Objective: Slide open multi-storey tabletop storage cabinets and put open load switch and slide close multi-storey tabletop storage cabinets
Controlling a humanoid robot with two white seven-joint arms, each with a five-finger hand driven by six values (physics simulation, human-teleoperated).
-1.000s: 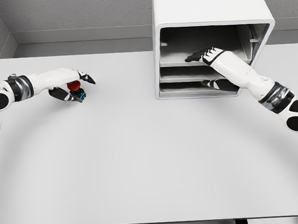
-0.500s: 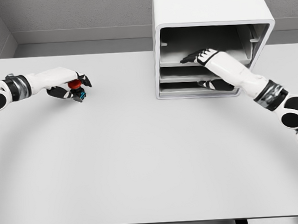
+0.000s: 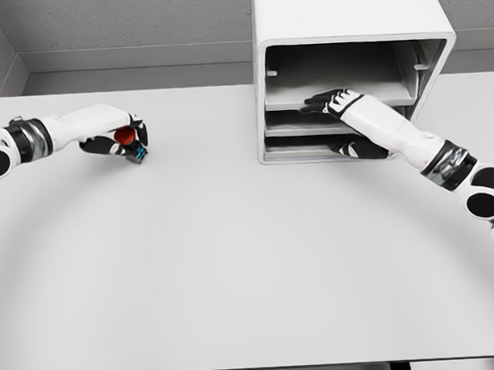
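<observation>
The load switch point(image 3: 131, 143), a small dark block with a red knob and a blue edge, is at the table's far left. My left hand point(image 3: 122, 138) is shut on it, fingers curled round the knob. The white storage cabinet point(image 3: 346, 18) stands at the back right with its front open, showing three stacked grey trays. My right hand point(image 3: 327, 103) reaches into it. Its fingers lie stretched flat on the front lip of the top tray point(image 3: 288, 100), and its thumb point(image 3: 357, 149) hangs lower, by the bottom tray. It grasps nothing that I can see.
The white table point(image 3: 234, 252) spreads wide in front of me, with its front edge near the bottom of the view. A grey wall runs behind the table and the cabinet.
My left hand's fingers have closed round the load switch and drawn it slightly up and right. My right hand has slid left and forward along the top tray, toward its front lip.
</observation>
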